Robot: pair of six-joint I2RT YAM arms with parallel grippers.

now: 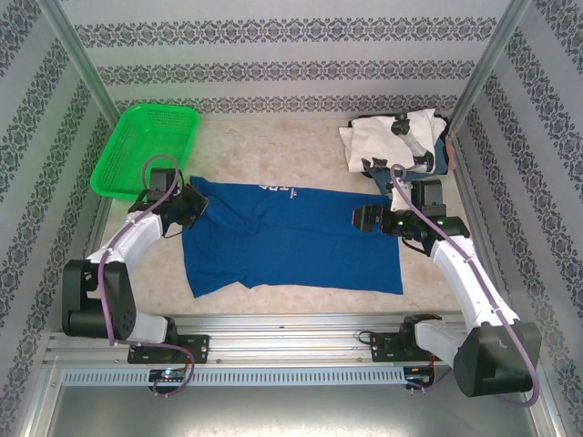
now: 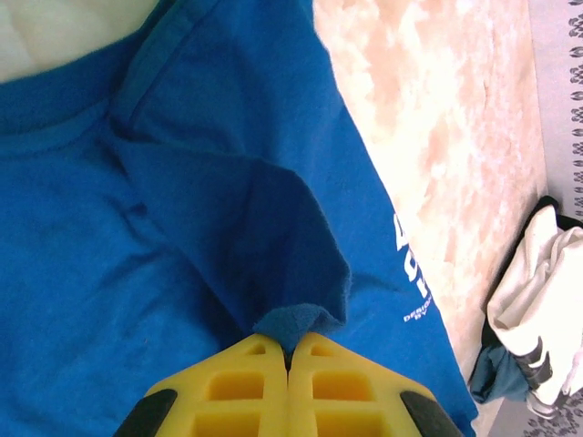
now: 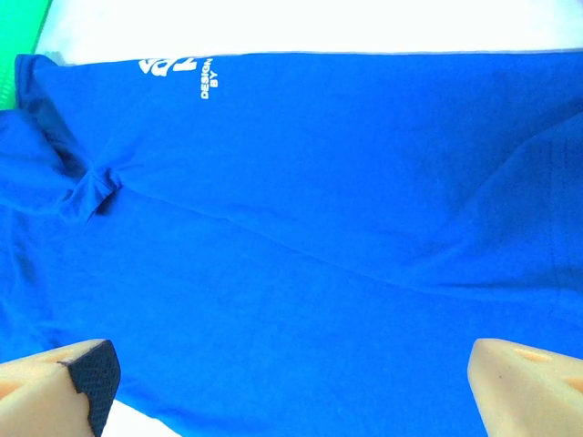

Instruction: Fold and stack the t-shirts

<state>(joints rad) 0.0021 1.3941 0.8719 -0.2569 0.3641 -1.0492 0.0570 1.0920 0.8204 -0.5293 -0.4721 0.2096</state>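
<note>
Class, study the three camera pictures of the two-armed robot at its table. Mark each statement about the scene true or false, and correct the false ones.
1. The left pincer is shut on a fold of the blue t-shirt. True.
2. The right pincer is shut on the blue t-shirt. False: its fingers stand wide apart above the cloth.
3. The white t-shirt lies inside the green mesh basket. False: it lies in the far right corner of the table, while the basket sits at the far left.
4. The blue t-shirt lies spread on the table between the two arms. True.
</note>
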